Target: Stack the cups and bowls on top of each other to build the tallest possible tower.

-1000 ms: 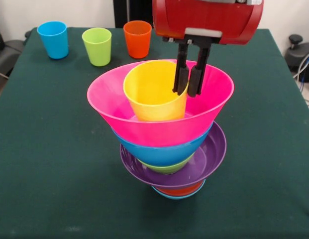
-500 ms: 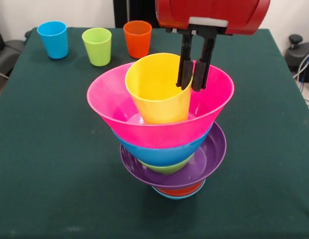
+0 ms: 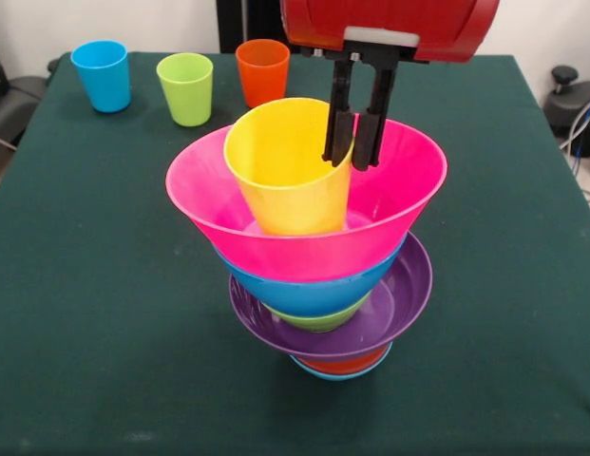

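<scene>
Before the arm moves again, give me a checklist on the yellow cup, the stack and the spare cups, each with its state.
1. Grip on the yellow cup: gripper pinches its rim, one jaw inside and one outside. Ok.
2. Cup upright: it leans, mouth tipped toward the camera. Not ok.
3. Cup over the pink bowl: its base is inside the bowl. Ok. Whether the base touches the bowl floor: cannot tell.
4. Stack square: the purple bowl sticks out to one side of the bowls above. Not ok.
5. Spare cups: blue cup, green cup and orange cup stand upright on the table, apart from the stack. Ok.
</scene>
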